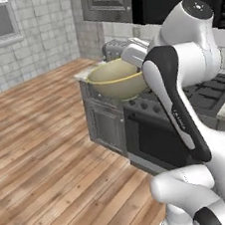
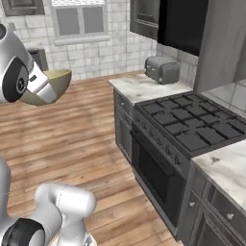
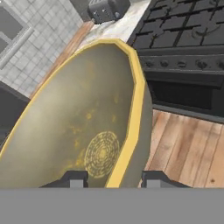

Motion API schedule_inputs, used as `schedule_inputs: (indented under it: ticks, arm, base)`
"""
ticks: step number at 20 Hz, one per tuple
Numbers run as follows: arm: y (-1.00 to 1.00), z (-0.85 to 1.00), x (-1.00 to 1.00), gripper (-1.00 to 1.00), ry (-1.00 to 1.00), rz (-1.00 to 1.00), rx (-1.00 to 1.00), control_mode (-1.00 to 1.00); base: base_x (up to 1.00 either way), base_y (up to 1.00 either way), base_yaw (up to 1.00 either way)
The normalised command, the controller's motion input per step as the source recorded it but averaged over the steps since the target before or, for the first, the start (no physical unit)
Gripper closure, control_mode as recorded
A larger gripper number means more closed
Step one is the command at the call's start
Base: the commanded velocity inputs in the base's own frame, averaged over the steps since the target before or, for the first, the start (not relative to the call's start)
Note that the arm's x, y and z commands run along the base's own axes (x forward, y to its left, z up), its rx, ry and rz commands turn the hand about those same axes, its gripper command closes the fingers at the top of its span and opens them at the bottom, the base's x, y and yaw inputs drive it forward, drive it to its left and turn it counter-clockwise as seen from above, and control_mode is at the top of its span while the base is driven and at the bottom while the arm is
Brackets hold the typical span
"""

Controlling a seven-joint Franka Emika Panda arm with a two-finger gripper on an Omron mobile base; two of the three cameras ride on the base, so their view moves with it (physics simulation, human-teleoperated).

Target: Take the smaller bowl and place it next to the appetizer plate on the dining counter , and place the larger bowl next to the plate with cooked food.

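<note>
Rendered kitchen w/ wood floor (image 2: 86,139), grey tile walls, a black stove (image 2: 192,125) set in grey cabinets, and a toaster (image 2: 162,69) sitting on the marble worktop (image 2: 144,87) beside it. The white arm is carrying the larger bowl (image 1: 116,80) in the air, above the floor in front of the stove. The gripper (image 3: 113,178) is grasping the bowl by its yellowish rim, one fingertip (image 3: 75,178) inside, the other outside, so the bowl is hanging off to one side. Risk, as a judgement: a rim-only grip on a wide bowl is letting it pivot or slip if the arm is swinging fast, and the bowl could be clipping the stove edge or worktop while the base is turning.
</note>
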Motion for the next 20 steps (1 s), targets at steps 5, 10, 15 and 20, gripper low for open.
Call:
schedule_inputs:
  ticks: [5,10,15,20]
  arm:
    - [0.0,0.0,0.0,1.0,0.0,0.0,0.0,1.0]
    - [0.0,0.0,0.0,1.0,0.0,0.0,0.0,1.0]
    - [0.0,0.0,0.0,1.0,0.0,0.0,0.0,1.0]
    - [0.0,0.0,0.0,1.0,0.0,0.0,0.0,1.0]
  base:
    - [0.0,0.63,0.44]
    - [0.01,0.71,0.41]
    - [0.0,0.75,0.34]
    - [0.0,0.95,0.26]
